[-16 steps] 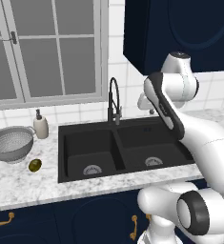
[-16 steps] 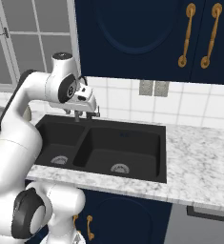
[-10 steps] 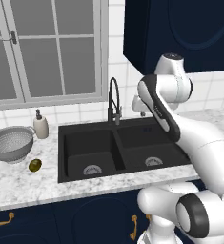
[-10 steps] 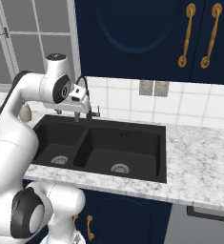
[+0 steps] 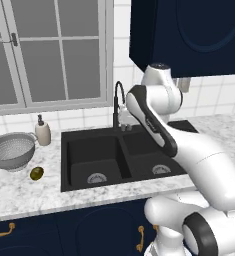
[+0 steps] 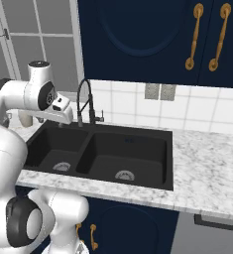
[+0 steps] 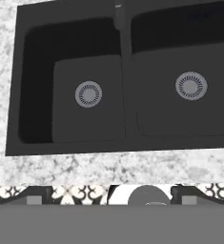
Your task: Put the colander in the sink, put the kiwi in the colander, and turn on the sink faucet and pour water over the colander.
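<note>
The silver colander sits upright on the marble counter, left of the sink. The olive-brown kiwi lies on the counter just in front of it. The black double-basin sink holds nothing in either basin. Its black gooseneck faucet stands behind the divider, and the spout shows from above. My gripper hangs open and holds nothing, above the sink near the faucet and well right of the colander and kiwi.
A beige soap dispenser stands behind the colander by the window. Marble counter runs on both sides of the sink. Dark blue wall cabinets hang above the arm. A wall outlet sits right of the faucet.
The arm has swung left, carrying the hand from right of the faucet to in front of it, over the sink. The jaws stay open. Colander and kiwi have not moved.
</note>
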